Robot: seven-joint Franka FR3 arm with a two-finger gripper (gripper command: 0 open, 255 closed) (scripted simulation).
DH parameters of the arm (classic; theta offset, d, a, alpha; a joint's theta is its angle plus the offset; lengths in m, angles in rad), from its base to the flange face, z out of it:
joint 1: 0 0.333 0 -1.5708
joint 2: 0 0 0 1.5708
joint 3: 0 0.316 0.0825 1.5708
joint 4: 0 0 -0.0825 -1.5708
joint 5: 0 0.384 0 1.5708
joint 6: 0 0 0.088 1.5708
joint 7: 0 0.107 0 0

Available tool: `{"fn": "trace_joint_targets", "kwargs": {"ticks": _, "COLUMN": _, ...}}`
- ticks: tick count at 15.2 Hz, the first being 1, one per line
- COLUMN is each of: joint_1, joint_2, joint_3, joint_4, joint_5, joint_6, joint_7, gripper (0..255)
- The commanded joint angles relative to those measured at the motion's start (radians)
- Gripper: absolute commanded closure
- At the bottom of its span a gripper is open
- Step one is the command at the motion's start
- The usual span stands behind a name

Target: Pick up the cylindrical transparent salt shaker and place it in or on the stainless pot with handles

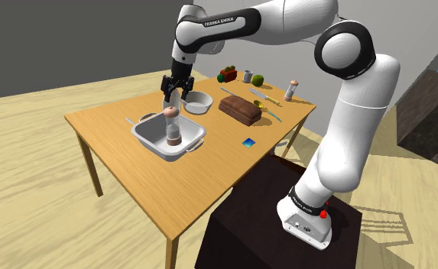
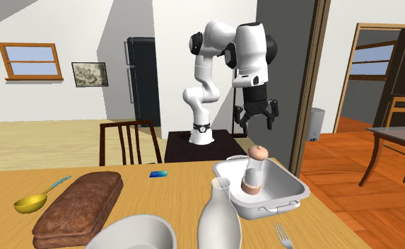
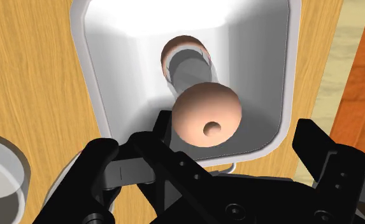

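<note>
Clear salt shaker (image 1: 173, 128) with a tan cap standing upright inside the pale pot (image 1: 154, 145), pincer (image 1: 174, 98) above the pot, spread and empty, pot on wooden bench (image 1: 232, 157)

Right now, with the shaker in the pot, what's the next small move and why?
Probably a straight lift clear. The clear cylindrical salt shaker with a tan round cap stands upright inside the pale rectangular pot with handles, and the black gripper hangs open above it, touching nothing.
</note>
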Motion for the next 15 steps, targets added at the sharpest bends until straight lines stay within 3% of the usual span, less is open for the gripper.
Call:
{"fn": "trace_joint_targets", "kwargs": {"ticks": 1, "joint_1": 0.0, "joint_2": 0.0, "joint_3": 0.0, "joint_4": 0.0, "joint_5": 0.0, "joint_6": 0.0, "joint_7": 0.0, "gripper": 0}}
{"fn": "trace_joint_targets", "kwargs": {"ticks": 4, "joint_1": 0.0, "joint_2": 0.0, "joint_3": 0.0, "joint_4": 0.0, "joint_5": 0.0, "joint_6": 0.0, "joint_7": 0.0, "gripper": 0}}
{"fn": "trace_joint_targets", "kwargs": {"ticks": 8, "joint_1": -0.01, "joint_2": -0.03, "joint_3": -0.007, "joint_4": 0.086, "joint_5": -0.008, "joint_6": -0.117, "joint_7": 0.006, "gripper": 0}}
{"fn": "trace_joint_targets", "kwargs": {"ticks": 15, "joint_1": -0.009, "joint_2": -0.03, "joint_3": -0.007, "joint_4": 0.086, "joint_5": -0.008, "joint_6": -0.117, "joint_7": 0.006, "gripper": 0}}
